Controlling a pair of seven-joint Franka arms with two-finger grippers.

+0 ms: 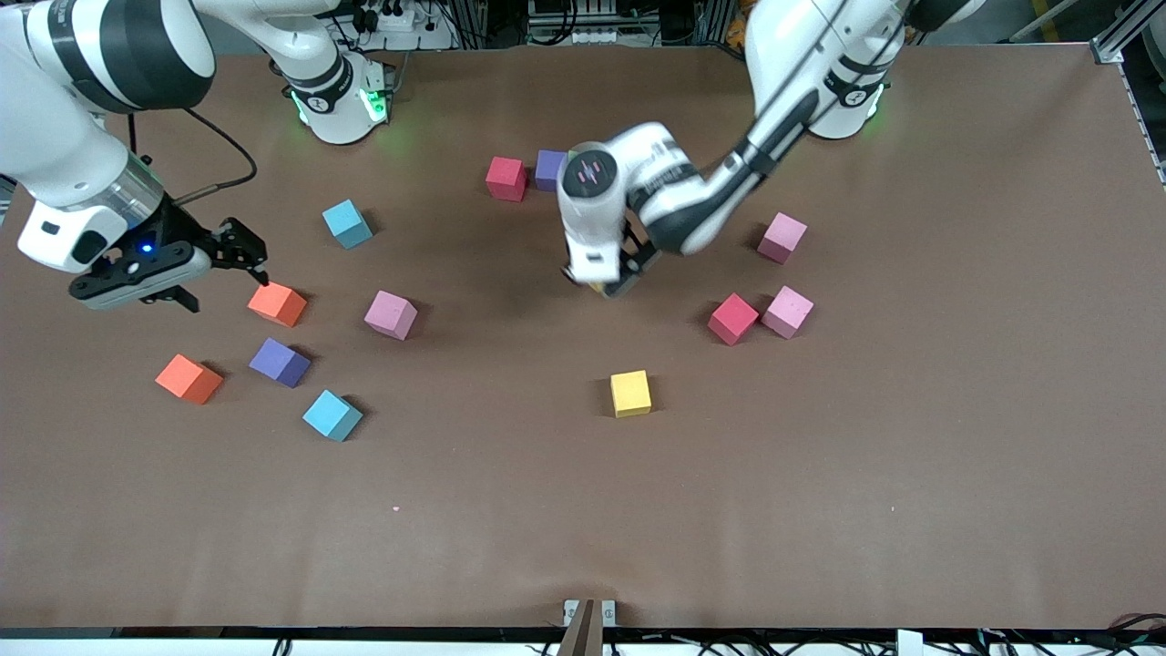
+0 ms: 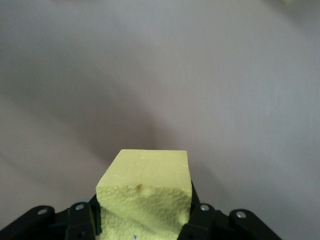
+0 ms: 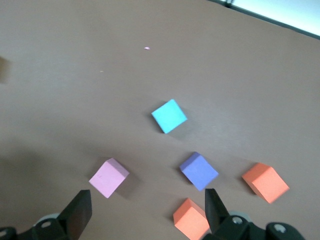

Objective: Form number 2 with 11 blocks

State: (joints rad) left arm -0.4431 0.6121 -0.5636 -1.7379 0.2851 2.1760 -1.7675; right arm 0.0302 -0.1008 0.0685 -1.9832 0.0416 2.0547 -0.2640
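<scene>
Near the table's right-arm end the right gripper (image 1: 223,264) waits with jaws spread above an orange block (image 1: 277,303), while mid-table the left gripper (image 1: 608,282) pinches a yellow block (image 2: 145,197), which next needs placing where the number 2, seemingly barely begun, will be formed.

You've got a plain brown table cover (image 1: 820,510) with one tiny white speck (image 1: 395,507) on it, sitting in the stretch toward the front camera. Right at the near edge, mid-table, there's a small metal bracket (image 1: 589,615). Up along the farthest edge you can see a power strip (image 1: 392,18) with cables plugged in, plus an aluminium rail (image 1: 1119,36) at the corner toward the left arm's end.
</scene>
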